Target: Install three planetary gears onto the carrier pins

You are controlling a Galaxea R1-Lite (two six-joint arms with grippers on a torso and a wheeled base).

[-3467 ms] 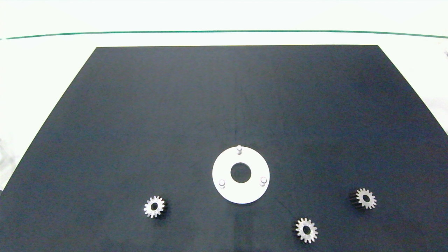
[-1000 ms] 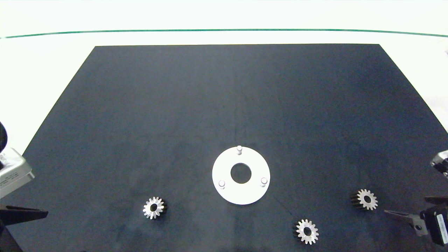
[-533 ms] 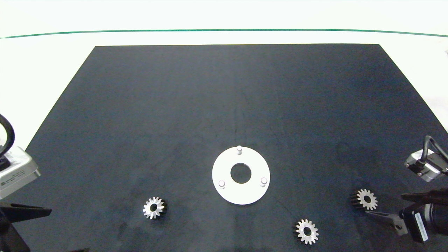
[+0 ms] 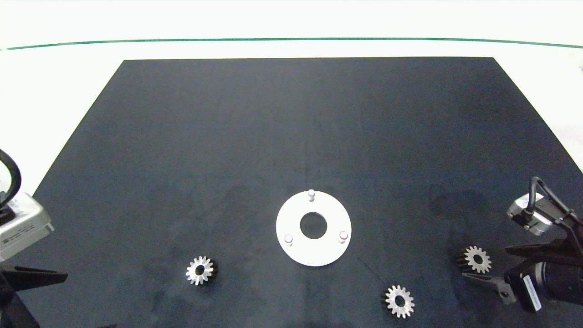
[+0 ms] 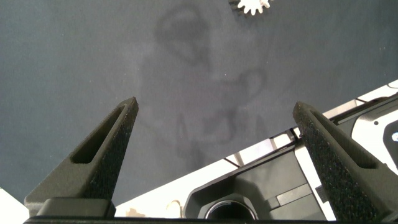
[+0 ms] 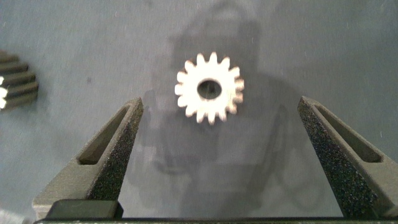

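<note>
The right tool (image 4: 494,269) has slid in from the edge of the bench (image 4: 291,18) over the last second and now sits just beside the right-hand gear (image 4: 476,259), fingers spread wide apart. From its wrist camera the gear (image 6: 209,87) lies flat ahead of the gap between the two fingers (image 6: 109,155), hole up, not yet between them. That reads as the approach to the first pick: nothing is gripped yet, so the tool likely needs to go forward and down before it closes.

The left tool (image 5: 211,162) hangs at the left edge of the mat (image 4: 291,136), also spread apart and holding nothing; it has barely moved in the last half second. The left gear (image 4: 200,270) is well apart from it and shows only as a sliver of teeth (image 5: 252,5) in its wrist camera.

All three gears lie flat on the mat: silver faces, pointed teeth, dark flanks, round bores. The third (image 4: 399,301) sits near the front, between the disc and the right gear. The white disc (image 4: 291,214) rests mid-mat, its three pins (image 4: 311,194) upright in a triangle and all bare. No gear has been installed so far.
</note>
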